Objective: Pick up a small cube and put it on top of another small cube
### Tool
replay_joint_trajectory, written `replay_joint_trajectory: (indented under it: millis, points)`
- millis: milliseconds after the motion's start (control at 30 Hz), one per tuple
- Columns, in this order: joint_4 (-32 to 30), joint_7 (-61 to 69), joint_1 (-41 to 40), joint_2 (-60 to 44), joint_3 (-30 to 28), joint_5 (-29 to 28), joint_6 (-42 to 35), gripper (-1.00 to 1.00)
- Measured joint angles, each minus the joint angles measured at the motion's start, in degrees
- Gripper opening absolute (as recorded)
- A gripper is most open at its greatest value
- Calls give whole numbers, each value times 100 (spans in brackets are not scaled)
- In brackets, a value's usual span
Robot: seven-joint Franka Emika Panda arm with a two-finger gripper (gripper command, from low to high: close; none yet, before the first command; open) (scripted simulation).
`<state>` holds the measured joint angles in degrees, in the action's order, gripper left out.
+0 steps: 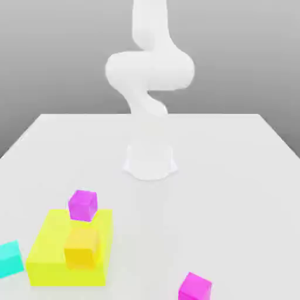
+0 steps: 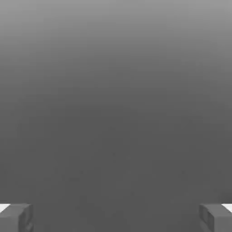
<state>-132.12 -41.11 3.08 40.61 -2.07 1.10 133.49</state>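
1. In the hand view we see the claw (image 2: 116, 217) spread wide open: one grey fingertip (image 2: 16, 217) sits at one lower corner of the picture and its partner at the opposite corner, with nothing between them but a plain grey backdrop.
2. In the exterior view we see the white arm (image 1: 149, 70) rising from its round base (image 1: 150, 161) near the middle of the white desk (image 1: 234, 193); its upper part is cut off by the picture's top edge.
3. Around the base the desk is bare on every side, and the exterior view's right half stays open but for a magenta cube near its bottom edge.
4. One small magenta cube (image 1: 82, 205) rests at the far rim of the big yellow block (image 1: 70, 249), toward the exterior view's left; we cannot tell whether it sits on the block or just behind it.
5. The second small magenta cube (image 1: 195, 287) lies alone on the desk at the near edge, well apart from the first, its underside cut by the picture's lower border.
6. An orange cube (image 1: 82, 247) stands on or in front of the yellow block, hard to separate from it.
7. A cyan cube (image 1: 10, 259) sits just beside the block, partly cut by the picture's left edge.
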Motion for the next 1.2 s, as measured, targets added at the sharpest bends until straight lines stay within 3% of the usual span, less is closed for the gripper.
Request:
replay_joint_trajectory:
  millis: [333, 600, 767, 933, 1067, 1100, 1200]
  points:
    - [-135, 2052, 957, -2122, -593, 648, 678, 0]
    - [-242, 3587, 1352, -3781, -656, 1047, 1217, 0]
    - [-323, 4323, 1450, -4774, -590, 979, 1590, 0]
    - [-406, 4778, 1507, -5714, -568, 551, 2002, 0]
    - [-274, 4969, 1406, -6540, -419, 628, 2601, 0]
    - [-236, 5003, 1361, -6728, -365, 669, 2746, -100]
    - [-236, 5002, 1361, -6728, -365, 668, 2742, -100]
